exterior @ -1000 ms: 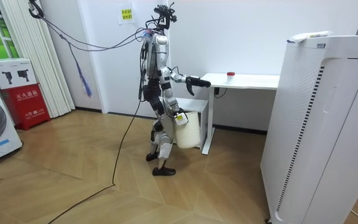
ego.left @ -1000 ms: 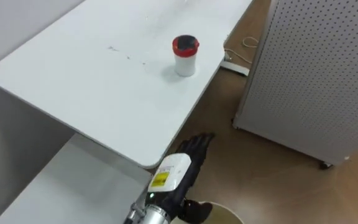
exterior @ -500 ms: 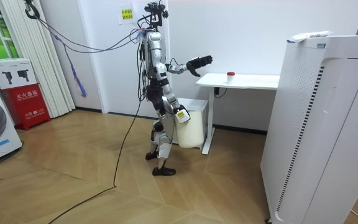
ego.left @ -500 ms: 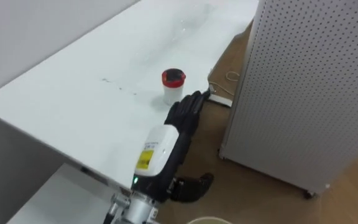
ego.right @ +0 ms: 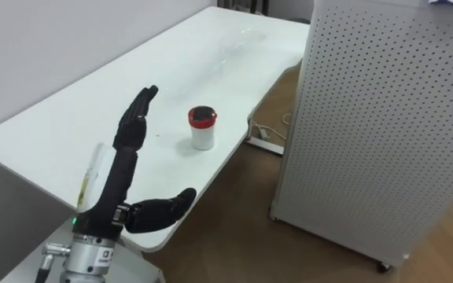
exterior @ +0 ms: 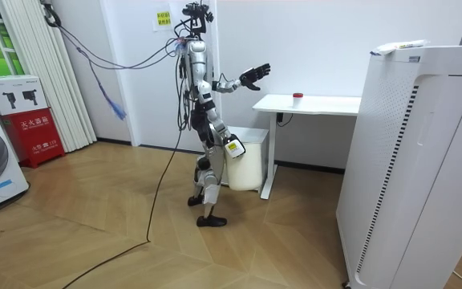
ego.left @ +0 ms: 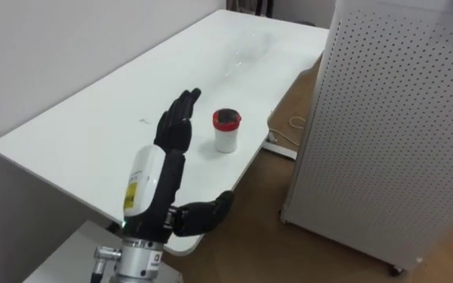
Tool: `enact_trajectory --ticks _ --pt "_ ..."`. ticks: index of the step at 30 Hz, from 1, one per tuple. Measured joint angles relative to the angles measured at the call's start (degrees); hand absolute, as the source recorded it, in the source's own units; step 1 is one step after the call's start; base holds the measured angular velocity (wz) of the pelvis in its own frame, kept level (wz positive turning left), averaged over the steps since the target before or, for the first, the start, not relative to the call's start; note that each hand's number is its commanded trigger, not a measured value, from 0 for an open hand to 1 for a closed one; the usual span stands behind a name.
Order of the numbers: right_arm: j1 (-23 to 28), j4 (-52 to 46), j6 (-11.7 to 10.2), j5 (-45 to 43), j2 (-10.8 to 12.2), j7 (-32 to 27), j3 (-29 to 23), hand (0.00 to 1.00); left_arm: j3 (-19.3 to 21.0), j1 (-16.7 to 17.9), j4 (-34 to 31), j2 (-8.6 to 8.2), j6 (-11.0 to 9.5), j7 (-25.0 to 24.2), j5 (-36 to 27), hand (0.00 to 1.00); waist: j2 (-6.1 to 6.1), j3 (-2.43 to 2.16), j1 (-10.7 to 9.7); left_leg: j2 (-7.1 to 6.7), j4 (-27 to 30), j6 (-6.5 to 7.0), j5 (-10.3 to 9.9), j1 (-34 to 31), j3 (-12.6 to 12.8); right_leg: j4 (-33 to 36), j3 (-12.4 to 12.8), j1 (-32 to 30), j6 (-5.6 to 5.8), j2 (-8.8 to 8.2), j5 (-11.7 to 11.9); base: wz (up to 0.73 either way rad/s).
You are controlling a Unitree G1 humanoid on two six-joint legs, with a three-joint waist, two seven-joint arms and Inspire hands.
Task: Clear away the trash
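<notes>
Left hand point(ego.left: 171, 149), fingers spread, hovers mid-reach over the table point(ego.left: 77, 141), just left of the cup point(ego.left: 226, 131) it must next enclose.

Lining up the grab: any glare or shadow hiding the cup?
Left eye view: no glare on the cup; a faint sheen at the table's far end; the left hand is beside the cup, not covering it. Right eye view: the same. Room view: even light, cup far off.
</notes>
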Motion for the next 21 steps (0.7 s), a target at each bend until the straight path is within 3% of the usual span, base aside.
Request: enact_trajectory --ticks 8,11,16,18,21 --pt "1.15 -2.22 0.02 -2.49 0.35 -0.41 -1.51 1.0 4.91 0.67 0.01 0.07 -0.12 -0.01 -2.04 0.0 0.47 0.02 0.23 0.12 -0.67 0.0 0.0 1.08 1.85 0.65 0.65 -0.88 0.03 0.14 0.25 -0.16" --pt "1.13 -2.42 0.31 -2.45 0.34 -0.59 -1.49 1.0 5.67 0.86 0.26 -0.05 -0.12 -0.29 -4.37 0.0 0.45 0.11 2.0 0.32 -0.94 0.0 0.0 2.61 4.31 1.34 0.5 -1.07 -0.32 0.16 0.47 -0.49" --pt "1.09 -3.32 1.38 -2.61 0.32 -0.91 -1.3 1.0 6.02 2.58 1.21 -0.05 -0.08 -0.81 -8.91 0.0 0.47 0.22 1.95 0.46 -1.21 -0.01 -0.01 3.1 5.26 2.33 -0.23 -2.07 -0.54 0.13 0.63 -0.25" --pt "1.08 -3.59 2.09 -3.53 0.38 -0.74 -1.3 1.0 6.09 3.55 3.14 -0.32 0.23 -0.99 -12.1 0.0 0.3 0.39 1.82 1.04 -1.06 -0.04 -0.03 3.64 5.81 2.85 -0.89 -2.13 -0.8 0.15 0.59 -0.24" --pt "0.49 -3.88 3.23 -4.1 0.38 0.01 -1.31 1.0 6.88 4.63 4.74 -0.69 1.54 -1.61 -15.35 0.0 -0.35 0.98 2.39 2.23 2.07 -1.35 -1.58 3.54 7.07 5.15 -3.58 -3.35 -2.18 0.07 -0.59 -0.37"
